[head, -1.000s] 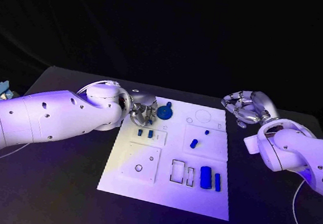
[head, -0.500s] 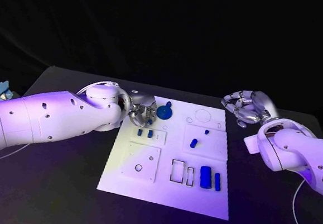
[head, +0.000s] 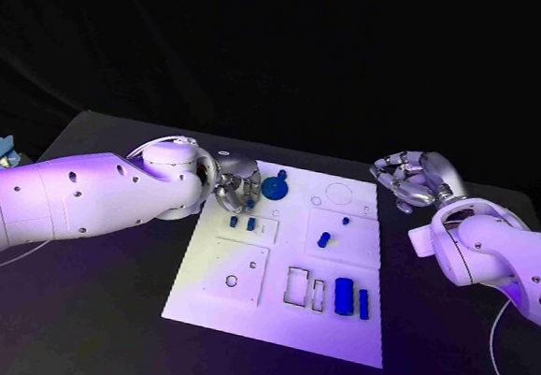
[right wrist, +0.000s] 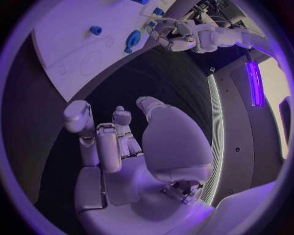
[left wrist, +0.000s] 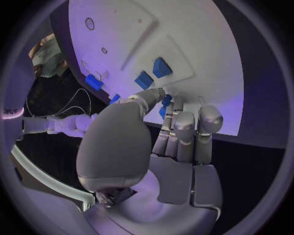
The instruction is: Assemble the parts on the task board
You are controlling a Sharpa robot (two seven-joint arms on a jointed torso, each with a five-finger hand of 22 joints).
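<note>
Fingers of my left hand (head: 236, 185) are bunched together at the far left corner of the flat white rectangular task board (head: 213, 304), their tips down on its surface just beside the round blue disc-shaped part (head: 275, 188). From my left wrist, something small and blue shows at the fingertips (left wrist: 160, 94), touching them, but I cannot tell whether I am pinching it or only pressing beside it. Two small blue block-shaped parts (head: 243, 223) sit side by side just nearer me than that hand; the wrist camera shows them (left wrist: 153, 73) standing in their recess.

My right hand (head: 410, 178) hangs above the black bench (head: 90, 313), off the far right corner of the board and apart from it. Its fingers (right wrist: 98, 142) are curled in toward the palm with nothing between them.

Around the board's middle lie a small blue peg (head: 345, 222) and a short blue cylinder (head: 324, 240), one just beyond the other. Toward the near right, a wide blue rectangular bar (head: 344, 296) and a thin blue bar (head: 364, 304) stand next to each other, beside two outlined rectangular slots (head: 299, 287).
</note>
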